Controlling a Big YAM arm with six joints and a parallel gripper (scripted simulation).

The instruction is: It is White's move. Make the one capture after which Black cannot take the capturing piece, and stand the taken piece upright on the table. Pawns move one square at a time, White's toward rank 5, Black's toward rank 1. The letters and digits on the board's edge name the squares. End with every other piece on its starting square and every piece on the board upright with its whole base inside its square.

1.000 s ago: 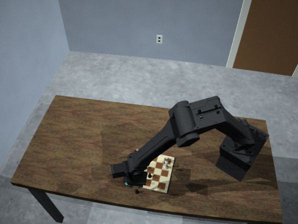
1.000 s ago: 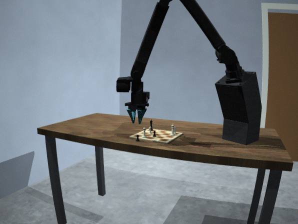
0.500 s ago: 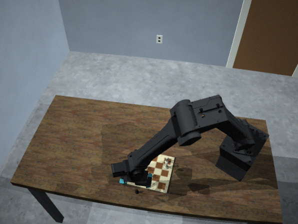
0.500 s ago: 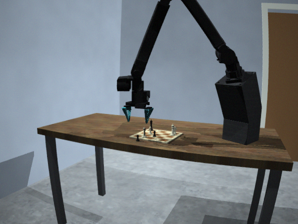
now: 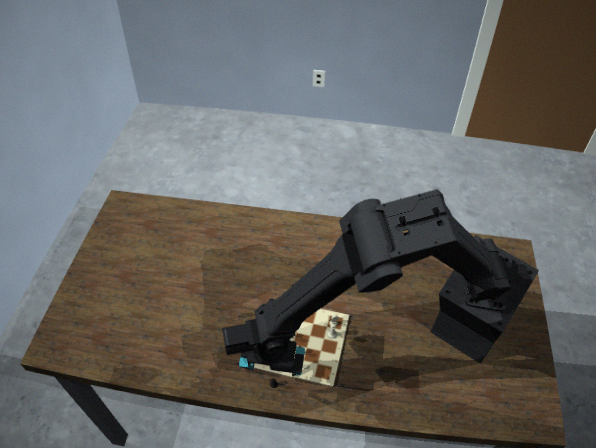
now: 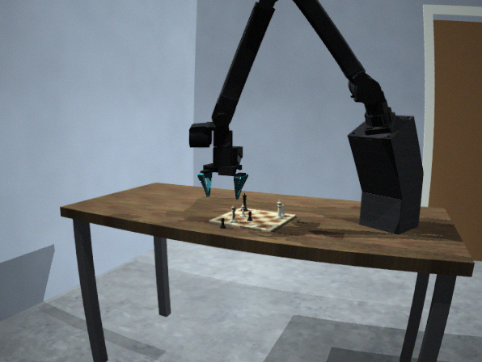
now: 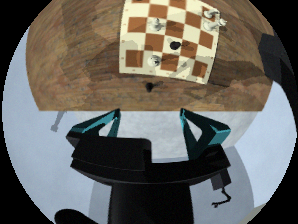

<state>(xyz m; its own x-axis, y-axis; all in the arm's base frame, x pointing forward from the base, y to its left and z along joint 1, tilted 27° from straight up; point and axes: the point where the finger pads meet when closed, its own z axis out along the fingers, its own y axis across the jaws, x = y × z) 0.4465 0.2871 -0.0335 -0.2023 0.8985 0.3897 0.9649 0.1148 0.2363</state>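
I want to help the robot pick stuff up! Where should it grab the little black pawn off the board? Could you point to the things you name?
Probably by its narrow upper part, coming straight down from above. The black pawn [image 5: 273, 383] [image 6: 222, 223] [image 7: 149, 87] stands upright beside the chessboard [image 5: 341, 345] [image 6: 275, 229] [image 7: 121, 50], slimmer above its wider base.

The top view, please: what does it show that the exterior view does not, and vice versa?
Top only: a wall outlet. Exterior only: the tall black piece and the black pawn on the board. Both: the board, the black pawn on the table, the open hand, and the brown door.
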